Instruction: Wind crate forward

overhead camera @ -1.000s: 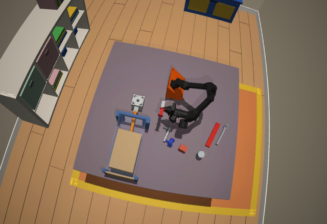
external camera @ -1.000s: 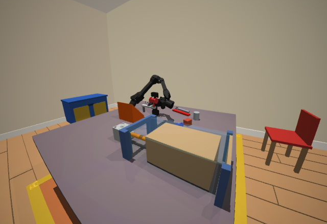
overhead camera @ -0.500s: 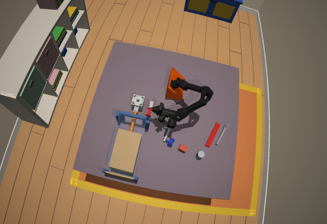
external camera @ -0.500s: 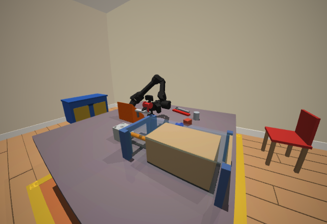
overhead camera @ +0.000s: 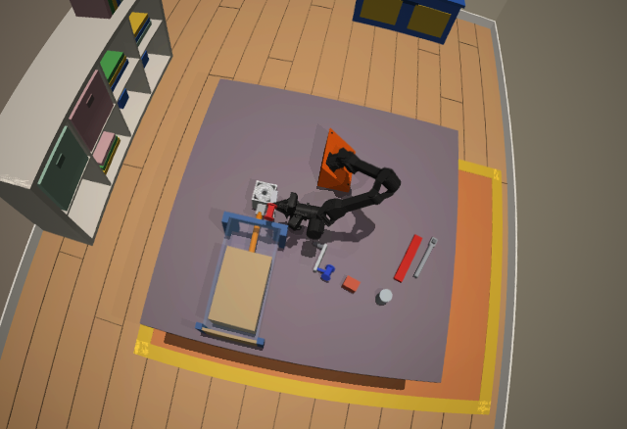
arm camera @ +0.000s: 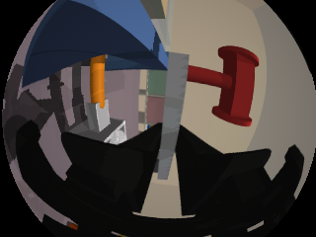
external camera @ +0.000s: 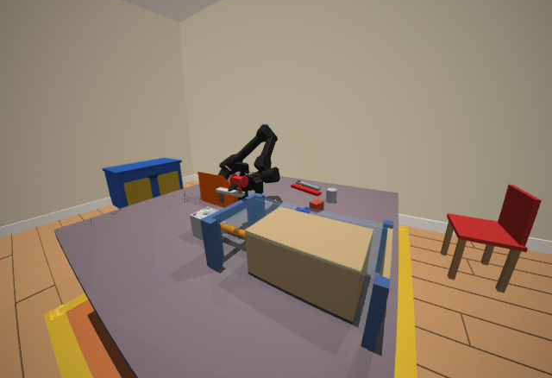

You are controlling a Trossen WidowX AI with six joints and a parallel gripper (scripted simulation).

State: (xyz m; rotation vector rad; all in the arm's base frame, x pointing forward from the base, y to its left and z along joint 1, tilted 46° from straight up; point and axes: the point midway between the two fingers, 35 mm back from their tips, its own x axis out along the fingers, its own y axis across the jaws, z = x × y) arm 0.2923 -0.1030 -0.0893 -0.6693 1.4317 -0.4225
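My gripper (overhead camera: 277, 206) (arm camera: 169, 128) is shut on the grey bar of the crank handle with the red grip (overhead camera: 270, 211) (external camera: 239, 180) (arm camera: 238, 86). The handle is in the air near the winch (overhead camera: 264, 192) (external camera: 203, 217) (arm camera: 118, 135). In the exterior view its square key end points down, above the winch top and apart from it. The crate (overhead camera: 240, 287) (external camera: 303, 267) sits flat inside the clear-panelled cubby. A gap lies between its front and the blue frame (overhead camera: 251, 223) (external camera: 213, 244) (arm camera: 99, 30). The orange strap (overhead camera: 255, 237) (external camera: 231, 229) (arm camera: 97, 81) runs from winch to crate.
A blue-gripped handle (overhead camera: 326, 272) (external camera: 303, 209), a red block (overhead camera: 350, 283) (external camera: 316, 204), a grey cylinder (overhead camera: 385, 295) (external camera: 331, 195), a red bar (overhead camera: 408, 258) and a wrench (overhead camera: 424, 259) lie on the bench. An orange panel (overhead camera: 329, 161) stands by the arm base.
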